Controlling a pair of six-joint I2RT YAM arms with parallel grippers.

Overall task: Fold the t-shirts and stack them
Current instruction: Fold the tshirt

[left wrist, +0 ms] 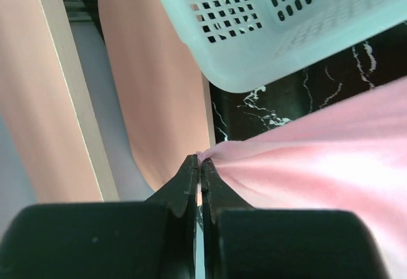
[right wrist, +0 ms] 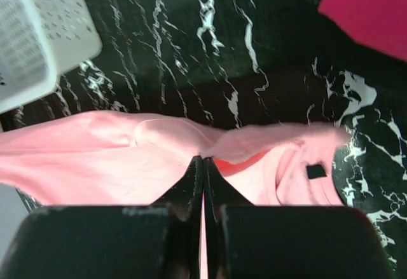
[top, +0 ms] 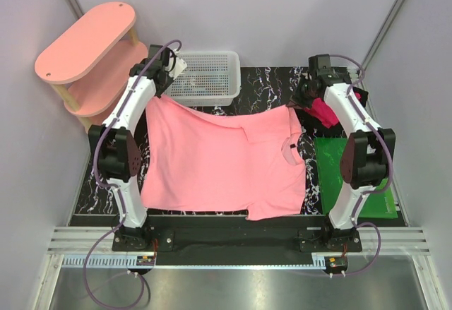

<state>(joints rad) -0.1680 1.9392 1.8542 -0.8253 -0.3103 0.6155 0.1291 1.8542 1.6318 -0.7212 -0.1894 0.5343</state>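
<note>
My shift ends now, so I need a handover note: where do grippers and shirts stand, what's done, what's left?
Left gripper shut on the far left corner of the pink shirt, by the white basket.
Right gripper shut on its far edge near the collar.
The shirt's near part lies on the table, its far edge held up.
Magenta shirt bunched at far right, beyond the green mat.
No fold finished, nothing stacked.
Left: fold both, stack them.

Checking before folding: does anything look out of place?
The magenta-red t-shirt lies crumpled at the green mat's far end, beneath the right arm. The salmon-pink t-shirt is spread out, its far edge pinched by the left gripper and right gripper.
</note>
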